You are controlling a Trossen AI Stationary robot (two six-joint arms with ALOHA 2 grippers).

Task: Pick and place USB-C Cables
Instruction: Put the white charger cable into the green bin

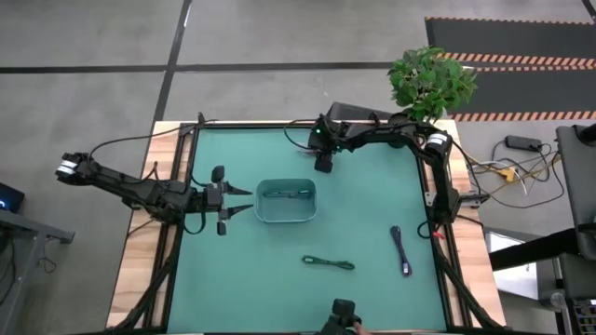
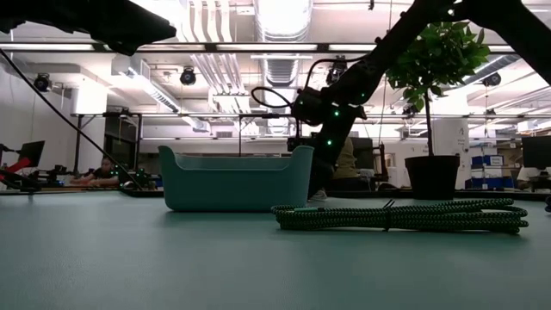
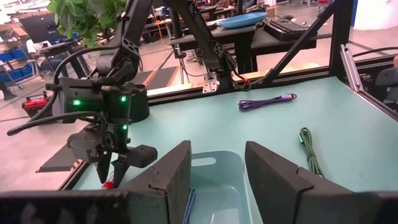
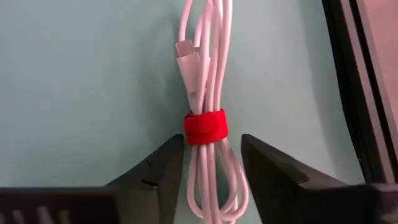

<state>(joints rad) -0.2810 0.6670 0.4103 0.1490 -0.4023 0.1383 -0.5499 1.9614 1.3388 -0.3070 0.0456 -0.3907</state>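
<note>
2 dark, slim jointed arms, green indicator lights on the right wrist, black wedge-shaped fingers, trailing black wires.

Overhead and level table-height views share the bin.

The right claw straddles one bundled cable on the counter. The tub sits just beside the left claw, with two cables lying well beyond.
</note>
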